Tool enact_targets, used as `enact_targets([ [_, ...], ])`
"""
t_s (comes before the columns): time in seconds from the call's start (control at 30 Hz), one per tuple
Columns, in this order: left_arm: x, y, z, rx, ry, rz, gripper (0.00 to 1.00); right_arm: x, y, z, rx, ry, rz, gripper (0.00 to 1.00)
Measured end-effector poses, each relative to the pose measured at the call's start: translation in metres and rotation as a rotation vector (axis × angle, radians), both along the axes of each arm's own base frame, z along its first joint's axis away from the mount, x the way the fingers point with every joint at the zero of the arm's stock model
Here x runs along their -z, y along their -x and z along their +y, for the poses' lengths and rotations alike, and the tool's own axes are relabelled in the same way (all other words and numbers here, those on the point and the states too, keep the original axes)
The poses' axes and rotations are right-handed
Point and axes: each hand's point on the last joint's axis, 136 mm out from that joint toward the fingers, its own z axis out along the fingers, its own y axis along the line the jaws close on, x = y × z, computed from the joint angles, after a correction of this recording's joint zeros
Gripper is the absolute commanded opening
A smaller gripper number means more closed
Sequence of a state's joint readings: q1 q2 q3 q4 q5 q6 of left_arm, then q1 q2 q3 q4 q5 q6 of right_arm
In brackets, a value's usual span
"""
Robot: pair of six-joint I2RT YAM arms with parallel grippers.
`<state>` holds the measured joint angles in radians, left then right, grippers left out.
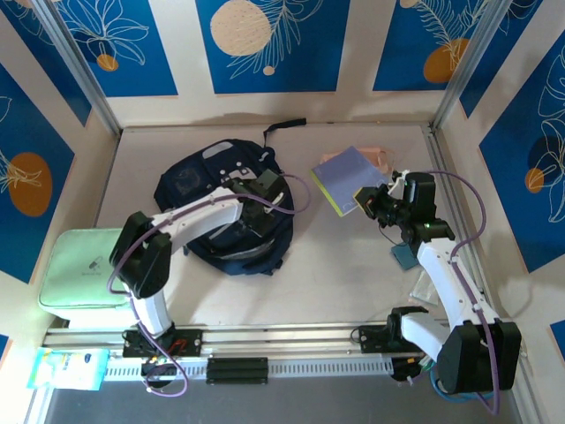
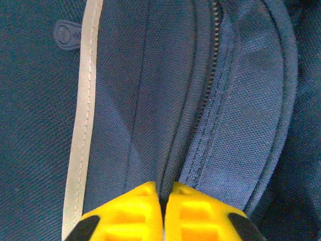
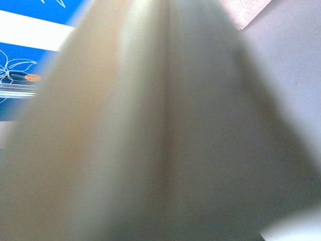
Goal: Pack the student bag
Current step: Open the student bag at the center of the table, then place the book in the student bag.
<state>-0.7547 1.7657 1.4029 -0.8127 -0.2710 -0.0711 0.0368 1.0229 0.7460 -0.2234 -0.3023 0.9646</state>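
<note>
Looking down from the overhead camera, I have the student bag (image 1: 221,221) lying flat left of centre on the counter (image 1: 335,283), its black strap (image 1: 284,125) trailing toward the back wall. My left jaws sit on the bag's upper right part. At that wrist the yellow fingertips (image 2: 135,213) are pressed together on a fold of navy cloth beside the zipper (image 2: 213,30), with a grey stripe (image 2: 83,125) running down the left of the frame. My right jaws, right of centre, pinch the lower corner of a purple-blue notebook (image 1: 344,177), which overlaps a pink pouch (image 1: 378,157) behind it. At that wrist the notebook's pale page edge is a close blur. Beside the right arm lie a small teal item (image 1: 406,257) and a clear packet (image 1: 421,284). A mint-green case (image 1: 84,269) sits at the left edge, and a blue-and-white packet (image 1: 66,367) lies in the lower left corner by the rail (image 1: 291,336). The counter is pale beige, walled by cream panels carrying blue leaf-print sheets (image 1: 265,40). The print on the case and the packet is too small for me to read.
</note>
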Motion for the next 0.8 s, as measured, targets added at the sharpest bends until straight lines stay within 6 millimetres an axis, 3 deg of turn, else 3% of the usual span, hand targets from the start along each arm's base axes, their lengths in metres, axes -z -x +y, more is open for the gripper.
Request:
enact_targets([
  [0.2,-0.072,-0.011,0.004,-0.034,0.149,-0.205,0.00,0.006,0.011,0.007,-0.044,0.013,-0.008,0.00],
  [0.37,-0.119,-0.018,0.005,-0.065,0.275,-0.363,0.00,0.027,0.036,0.039,-0.161,0.003,0.039,0.00],
  [0.57,-0.133,-0.028,-0.005,-0.075,0.345,-0.417,0.00,0.034,0.057,0.083,-0.300,-0.017,0.060,0.00],
  [0.8,-0.132,-0.028,-0.014,-0.074,0.390,-0.393,0.00,0.053,0.053,0.128,-0.387,-0.015,0.120,0.00],
])
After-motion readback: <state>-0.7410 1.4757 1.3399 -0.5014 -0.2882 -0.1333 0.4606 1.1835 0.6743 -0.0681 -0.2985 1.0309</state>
